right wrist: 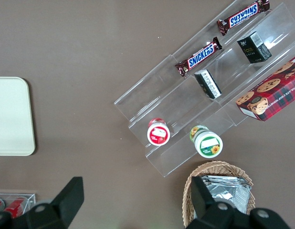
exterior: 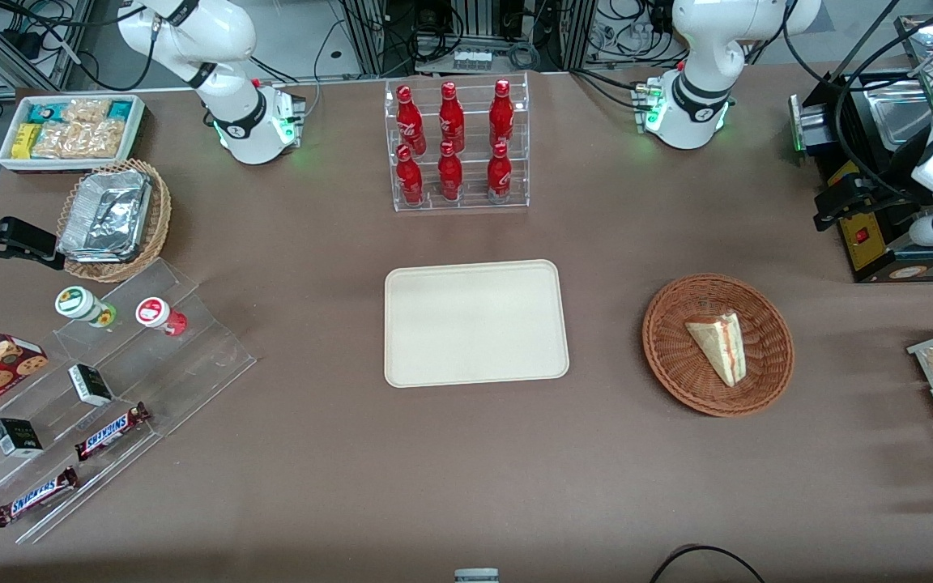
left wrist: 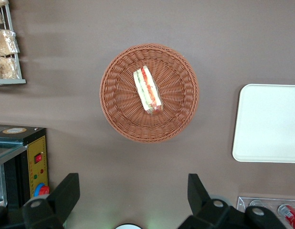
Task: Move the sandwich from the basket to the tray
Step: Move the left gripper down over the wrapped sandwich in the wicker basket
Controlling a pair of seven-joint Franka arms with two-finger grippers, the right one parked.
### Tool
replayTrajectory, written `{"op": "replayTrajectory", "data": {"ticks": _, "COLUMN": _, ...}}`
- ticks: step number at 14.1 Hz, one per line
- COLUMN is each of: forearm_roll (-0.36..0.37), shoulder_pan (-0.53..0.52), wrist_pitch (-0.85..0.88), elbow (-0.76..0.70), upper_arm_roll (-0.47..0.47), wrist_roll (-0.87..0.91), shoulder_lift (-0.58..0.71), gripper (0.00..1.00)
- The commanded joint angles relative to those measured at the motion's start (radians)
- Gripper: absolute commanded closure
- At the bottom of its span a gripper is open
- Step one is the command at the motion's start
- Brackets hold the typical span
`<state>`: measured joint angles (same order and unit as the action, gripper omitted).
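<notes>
because the sandwich (exterior: 718, 346) lay loose in the middle of the basket (exterior: 669, 356), resting on its crust edge with its point toward the rim, nothing pinned it and a straight descent from above looked possible. seen from the front, its striped filling edge ran from about twelve o'clock down toward six o'clock inside the basket. the claw (left wrist: 133, 195) hung high above the tabletop (exterior: 466, 470), clear of the basket and holding nothing, its two fingers (left wrist: 66, 191) spread wide apart; in the left wrist view the sandwich (left wrist: 147, 89) and the basket (left wrist: 176, 119) sat between and ahead of the fingers, which suggested the arm was lined up for an approach rather than a grasp. the tray (exterior: 475, 324) lay bare at the basket's nine o'clock in the front view, well apart from it, flat and low-rimmed, so a short carry sideways would probably serve. the task looked unstarted. the soft bread would likely squash under a hard pinch, so closing across the two bread faces seemed the safer choice, and the woven wall might catch a fingertip if the claw came down off-centre. a rack of red bottles (exterior: 454, 146) stood at the tray's twelve o'clock, out of the path.
</notes>
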<state>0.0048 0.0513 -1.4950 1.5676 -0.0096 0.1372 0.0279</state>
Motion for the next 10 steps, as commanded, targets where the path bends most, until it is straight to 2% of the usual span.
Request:
{"op": "replayTrajectory", "data": {"ticks": 1, "forearm_roll": 0.003, "shoulder_pan": -0.01, "wrist_pitch": -0.002, "elbow": -0.003, "upper_arm_roll": -0.007, "wrist_roll": -0.013, "shoulder_lift": 0.009, "gripper": 0.0}}
{"op": "replayTrajectory", "data": {"ticks": 10, "forearm_roll": 0.007, "shoulder_pan": -0.002, "wrist_pitch": -0.083, "elbow": 0.012, "upper_arm_roll": -0.009, "wrist_roll": 0.014, "shoulder_lift": -0.124, "gripper": 0.0}}
